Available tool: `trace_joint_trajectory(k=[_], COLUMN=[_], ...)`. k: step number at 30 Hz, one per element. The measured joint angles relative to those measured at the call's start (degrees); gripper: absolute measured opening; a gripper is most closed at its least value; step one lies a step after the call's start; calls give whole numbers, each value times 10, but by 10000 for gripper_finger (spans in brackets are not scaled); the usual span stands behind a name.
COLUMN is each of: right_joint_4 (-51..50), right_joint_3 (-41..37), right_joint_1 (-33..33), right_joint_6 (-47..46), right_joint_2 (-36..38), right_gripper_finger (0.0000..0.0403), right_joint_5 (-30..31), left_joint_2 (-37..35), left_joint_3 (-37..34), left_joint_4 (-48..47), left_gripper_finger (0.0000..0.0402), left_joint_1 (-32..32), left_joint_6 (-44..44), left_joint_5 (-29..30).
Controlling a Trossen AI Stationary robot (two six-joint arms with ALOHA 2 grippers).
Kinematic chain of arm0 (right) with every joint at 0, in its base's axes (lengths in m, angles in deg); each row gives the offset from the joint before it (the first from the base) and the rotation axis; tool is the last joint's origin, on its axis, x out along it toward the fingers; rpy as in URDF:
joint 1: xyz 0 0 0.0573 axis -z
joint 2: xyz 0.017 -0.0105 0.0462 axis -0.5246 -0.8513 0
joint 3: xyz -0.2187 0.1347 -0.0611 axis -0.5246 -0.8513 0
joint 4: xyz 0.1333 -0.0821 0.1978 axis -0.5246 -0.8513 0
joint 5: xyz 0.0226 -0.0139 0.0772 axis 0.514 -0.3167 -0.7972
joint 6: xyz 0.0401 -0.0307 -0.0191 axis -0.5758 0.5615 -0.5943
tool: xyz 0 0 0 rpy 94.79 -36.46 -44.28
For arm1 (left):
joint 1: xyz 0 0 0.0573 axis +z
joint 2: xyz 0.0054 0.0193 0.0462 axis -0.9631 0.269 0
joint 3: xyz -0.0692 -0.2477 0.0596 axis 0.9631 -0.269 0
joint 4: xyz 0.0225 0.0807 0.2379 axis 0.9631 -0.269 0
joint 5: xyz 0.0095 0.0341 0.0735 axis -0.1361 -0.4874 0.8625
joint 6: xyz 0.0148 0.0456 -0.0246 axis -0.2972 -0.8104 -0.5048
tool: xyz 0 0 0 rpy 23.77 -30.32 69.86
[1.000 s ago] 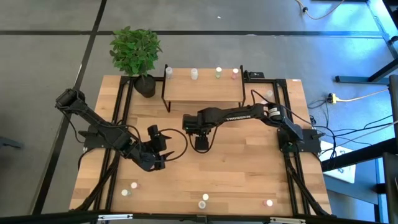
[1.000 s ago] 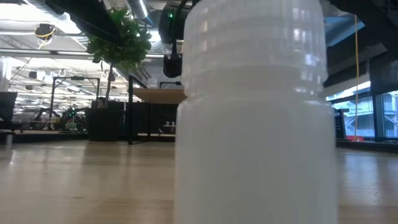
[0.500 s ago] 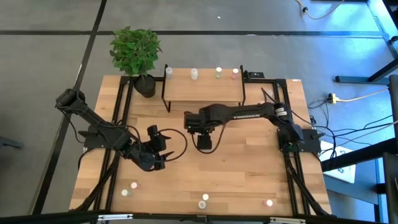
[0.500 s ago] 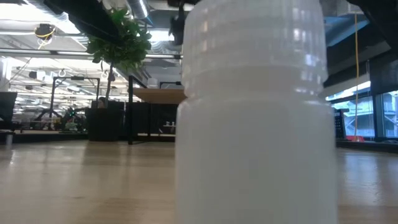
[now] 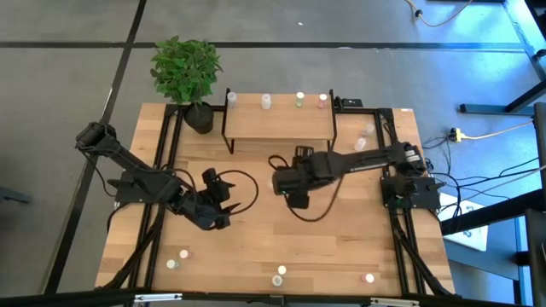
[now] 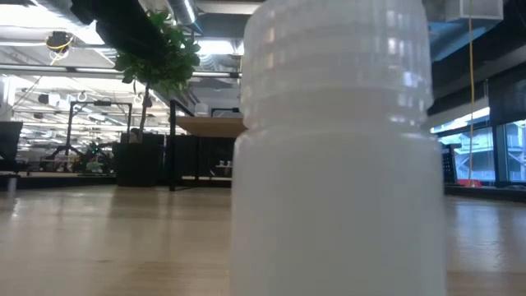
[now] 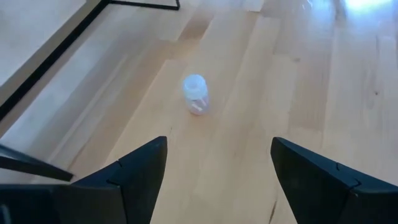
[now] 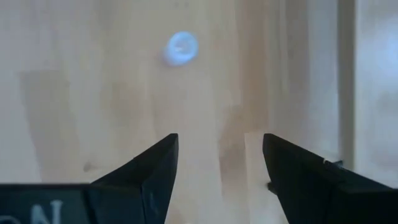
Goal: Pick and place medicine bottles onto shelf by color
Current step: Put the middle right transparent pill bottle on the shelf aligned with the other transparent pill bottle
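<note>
The light-wood shelf [image 5: 277, 124] stands at the table's far side, with several medicine bottles [image 5: 266, 101] in a row along its far edge. More bottles [image 5: 282, 270] stand near the table's front edge, and one white bottle [image 6: 337, 148] fills the low view. My left gripper [image 5: 223, 207] hangs open over the table's left middle; its wrist view shows a white-capped bottle [image 7: 194, 93] standing on the table beyond the fingers. My right gripper [image 5: 299, 203] hangs open above the table's middle, high over a blurred, pale-capped bottle [image 8: 182, 48]. Nothing is between either pair of fingers.
A potted plant [image 5: 186, 72] stands at the far left corner beside the shelf. Black frame rails [image 5: 166, 162] run along the table's left and right sides. Two pale bottles [image 5: 367, 132] stand near the right rail. Bare wood [image 5: 341, 239] lies between the grippers and the front row.
My right gripper has risen, leaving the low view at its top. It has also swung toward the table's right edge, with its fingers still apart. The bottles and the shelf have stayed where they were.
</note>
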Motion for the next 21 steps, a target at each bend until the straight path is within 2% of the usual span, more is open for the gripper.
trace_joint_trajectory(k=[7, 11, 16, 21], right_joint_4=[75, 172, 313, 373], right_joint_3=[-137, -228, -336, -397], right_joint_1=[-23, -23, -23, -23], right_joint_6=[-28, 6, 65, 95], right_joint_2=[108, 194, 285, 329], right_gripper_finger=[236, 236, 237, 237], right_joint_5=[-21, -75, -160, -165], left_joint_2=[0, 0, 0, 2], left_joint_3=[0, 0, 0, 0], left_joint_4=[0, 19, 56, 89], left_gripper_finger=[283, 283, 283, 283], left_joint_1=[30, 50, 82, 119], left_joint_6=[0, -24, -89, -164], left_joint_5=[-17, -31, -76, -143])
